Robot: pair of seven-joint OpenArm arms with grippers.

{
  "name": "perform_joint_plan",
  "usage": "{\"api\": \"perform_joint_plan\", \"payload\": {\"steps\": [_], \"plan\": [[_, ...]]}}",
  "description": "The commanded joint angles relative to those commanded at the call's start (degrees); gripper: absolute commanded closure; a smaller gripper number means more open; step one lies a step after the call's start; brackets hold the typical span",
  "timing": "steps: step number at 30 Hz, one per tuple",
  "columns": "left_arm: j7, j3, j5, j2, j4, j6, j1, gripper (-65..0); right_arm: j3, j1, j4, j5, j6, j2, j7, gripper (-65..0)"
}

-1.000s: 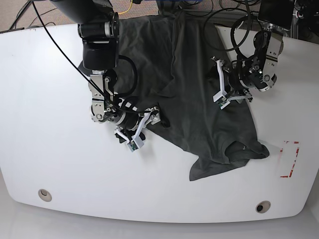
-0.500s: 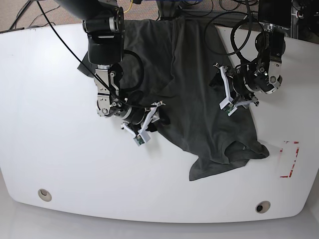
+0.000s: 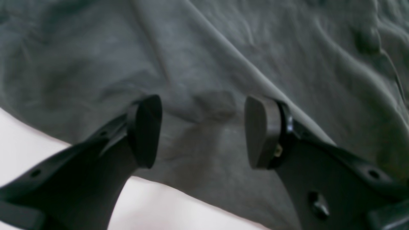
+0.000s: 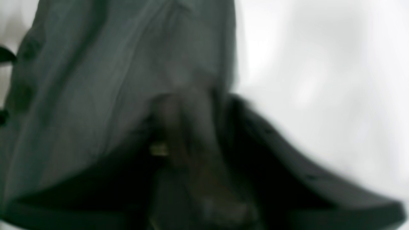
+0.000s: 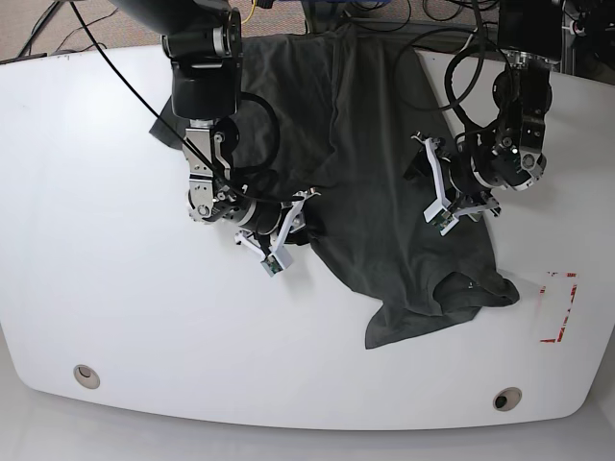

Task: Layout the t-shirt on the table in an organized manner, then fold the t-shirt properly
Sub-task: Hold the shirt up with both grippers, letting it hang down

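Observation:
The dark grey t-shirt (image 5: 384, 144) lies wrinkled on the white table (image 5: 96, 240), running from the far edge down to a bunched end at the front right. My right gripper (image 5: 300, 223) sits at the shirt's left edge. In the blurred right wrist view its fingers (image 4: 185, 127) look closed with t-shirt cloth (image 4: 111, 64) pinched between them. My left gripper (image 5: 423, 182) hovers over the shirt's right side. It stands open in the left wrist view (image 3: 203, 131), with wrinkled t-shirt cloth (image 3: 223, 48) below the gap and nothing gripped.
A red tape rectangle (image 5: 560, 307) marks the table at the front right. Two round grommet holes (image 5: 86, 375) (image 5: 506, 398) sit near the front edge. Black cables (image 5: 452, 58) loop over the far right of the table.
My right gripper has shifted right and slightly away from the front edge, drawing the shirt's left edge with it. My left gripper has edged slightly toward the front, still open.

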Motion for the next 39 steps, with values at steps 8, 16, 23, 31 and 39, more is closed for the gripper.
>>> {"api": "perform_joint_plan", "payload": {"steps": [8,16,23,31,39], "plan": [[0.09,0.35,-0.26,0.09,0.18,-0.09,0.53,-38.6,0.09,2.81,1.76,-0.09,0.00,0.26,-2.81,-1.3],[3.43,0.44,-9.76,0.18,0.18,-0.09,2.37,-38.6,0.53,4.57,8.35,-0.18,0.00,2.37,-4.31,-0.8],[3.96,0.44,-13.27,0.09,0.18,0.26,4.40,-38.6,0.62,9.05,8.00,0.35,0.00,6.86,-3.60,-0.8],[4.04,4.40,-13.36,2.64,0.18,0.00,4.57,-38.6,0.62,11.69,6.86,0.44,0.00,12.22,-3.25,-0.8],[3.87,11.96,-13.36,4.22,-0.09,0.35,4.40,-38.6,0.62,11.34,7.21,0.44,0.00,12.48,-3.34,-0.8]]}}
